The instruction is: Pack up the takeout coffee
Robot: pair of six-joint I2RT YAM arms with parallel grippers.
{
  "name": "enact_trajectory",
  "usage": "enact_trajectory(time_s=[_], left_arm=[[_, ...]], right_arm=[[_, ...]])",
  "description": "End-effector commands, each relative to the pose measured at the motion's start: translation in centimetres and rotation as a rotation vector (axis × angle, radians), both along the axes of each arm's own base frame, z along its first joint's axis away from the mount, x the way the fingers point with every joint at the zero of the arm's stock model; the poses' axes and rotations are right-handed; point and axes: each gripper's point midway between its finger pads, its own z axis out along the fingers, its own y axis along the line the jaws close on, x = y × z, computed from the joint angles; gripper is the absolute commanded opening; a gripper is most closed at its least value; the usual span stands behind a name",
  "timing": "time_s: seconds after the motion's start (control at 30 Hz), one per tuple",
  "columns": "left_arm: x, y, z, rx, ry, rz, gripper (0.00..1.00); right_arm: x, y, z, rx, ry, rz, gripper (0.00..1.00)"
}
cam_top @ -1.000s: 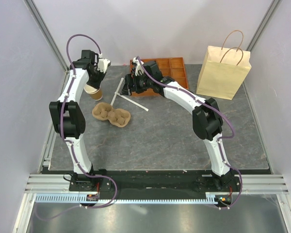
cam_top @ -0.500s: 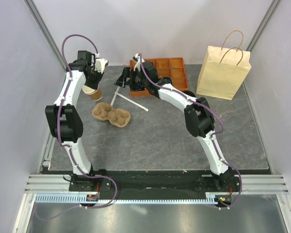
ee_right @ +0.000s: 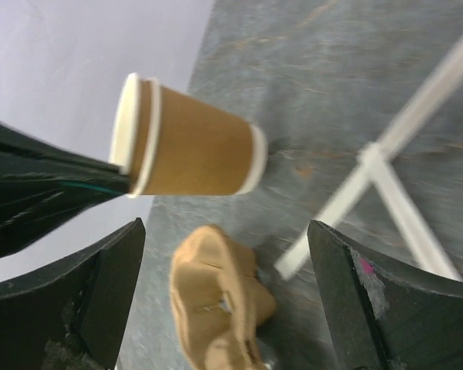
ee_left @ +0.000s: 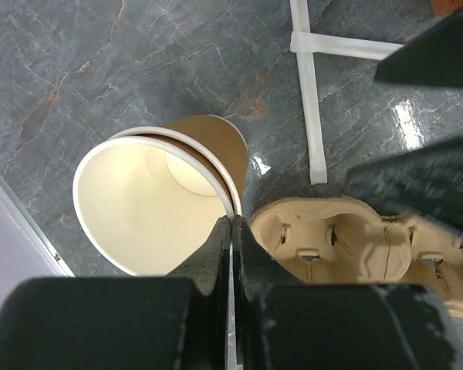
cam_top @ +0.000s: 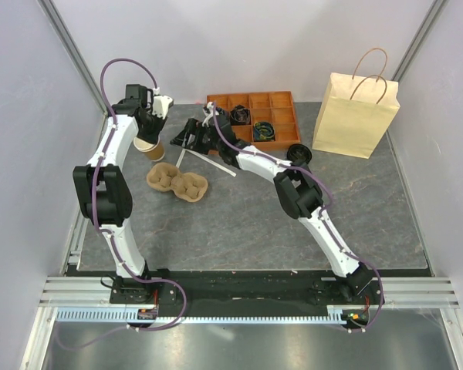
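No cup with a black lid shows in any view. A lidless brown paper cup (cam_top: 150,147), cream inside, stands at the far left, just behind the tan pulp carrier (cam_top: 177,183). My left gripper (cam_top: 148,128) is shut on its rim; in the left wrist view the fingertips (ee_left: 233,223) pinch the wall of the cup (ee_left: 147,208), which looks like two nested cups. My right gripper (cam_top: 184,137) is open and empty, just right of the cup. In the right wrist view, between its jaws (ee_right: 231,308), I see the cup (ee_right: 193,146) and the carrier (ee_right: 216,308).
The kraft paper bag (cam_top: 355,112) stands at the back right. An orange compartment tray (cam_top: 282,99) holds dark items at the back centre. White tape strips are stuck to the table beside the carrier. A round black object (cam_top: 299,153) sits near the tray's front right corner.
My right gripper has swung left from over the orange tray to beside the cup, uncovering the tray. My left gripper still holds the cup's rim and has barely moved.
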Motion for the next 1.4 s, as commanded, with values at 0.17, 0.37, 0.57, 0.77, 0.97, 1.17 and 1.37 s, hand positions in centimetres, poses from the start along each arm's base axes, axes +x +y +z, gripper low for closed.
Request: enact_trajectory(time_s=[0.17,0.37,0.57,0.77,0.97,1.17,1.37], left_arm=[[0.6,-0.6,3.3,-0.035,-0.108,-0.013,0.02],[0.6,-0.7,3.3,-0.036,-0.112,-0.027,0.02],[0.5,-0.9,3.1,-0.042,-0.111,-0.034,0.02],[0.3,-0.7,2.8,-0.032,-0.105,-0.041,0.02],[0.1,-0.9,2.6,-0.04,-0.098,-0.051,0.02],[0.0,-1.4,2.7,-0.055,-0.099,-0.062,0.02],[0.0,-1.6,2.9,-0.06,-0.105,-0.07,0.02]], right_arm=[[1.1,2.7,4.0,0.149,-0.106,-0.045,0.9],[1.5,3.3,3.7,0.194,-0.1,-0.075,0.79],[1.4,3.9,4.2,0.239,-0.101,-0.066,0.72],[1.1,4.5,4.7,0.27,-0.105,-0.056,0.7],[0.9,4.9,5.0,0.279,-0.12,-0.054,0.7],[1.1,5.2,4.6,0.259,-0.13,-0.083,0.69],[1.0,5.5,3.2,0.236,-0.113,-0.097,0.66]])
